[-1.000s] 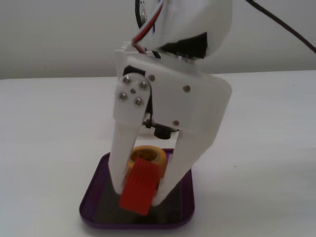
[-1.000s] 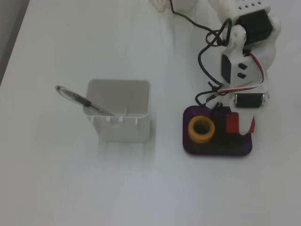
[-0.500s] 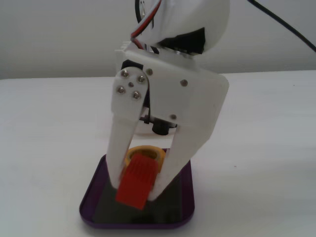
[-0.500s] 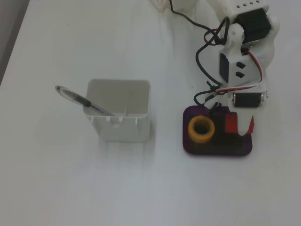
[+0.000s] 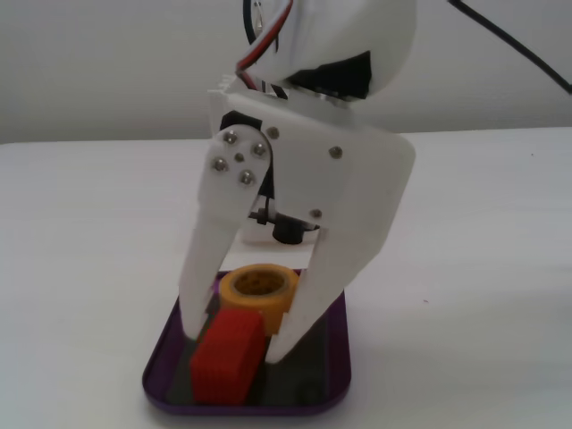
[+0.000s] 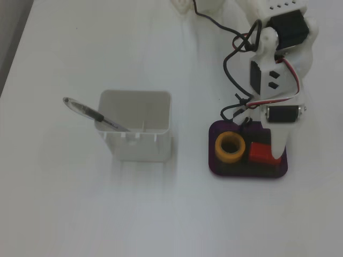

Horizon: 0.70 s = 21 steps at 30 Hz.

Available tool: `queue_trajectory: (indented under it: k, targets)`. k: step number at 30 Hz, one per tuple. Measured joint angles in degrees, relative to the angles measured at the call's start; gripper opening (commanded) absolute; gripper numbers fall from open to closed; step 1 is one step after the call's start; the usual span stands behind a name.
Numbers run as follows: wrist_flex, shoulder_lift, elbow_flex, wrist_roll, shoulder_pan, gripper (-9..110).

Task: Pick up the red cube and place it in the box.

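1. Gripper (image 5: 234, 344): white two-finger tool reaching down over the box, jaws spread apart, with the red cube lying loose between the fingertips. In a fixed view from above (image 6: 278, 152) one finger (image 6: 279, 143) hides the cube's right part.
2. Red cube (image 5: 226, 355): lies flat on the dark floor of the box, in its near-left part in a fixed view from the front. Its long axis runs from near-left to far-right in that view, pointing toward the tape roll. From above (image 6: 259, 152) it sits in the right half of the box; how its long axis runs cannot be told there, as the finger covers part of it.
3. Tape roll (image 5: 259, 291): yellow-orange ring lying flat in the box, just behind the cube in the front view and just to its left from above (image 6: 230, 147); whether the two touch cannot be told.
4. Box (image 5: 336, 357): shallow purple tray with rounded corners and a low rim (image 6: 212, 160), resting on the table.
5. White container (image 6: 137, 142): tall, open-topped, well to the left of the box from above, with a pen (image 6: 88, 113) leaning over its left wall.
6. Table (image 6: 80, 214): plain white surface.
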Motion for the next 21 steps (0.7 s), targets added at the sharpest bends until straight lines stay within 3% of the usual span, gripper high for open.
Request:
queue_trajectory:
  k: [12,21]
  targets:
    - [12.9,1.1,-3.3,-0.3,-0.9,22]
    - [30.1,18.6,-7.6,-4.0,-4.0,21]
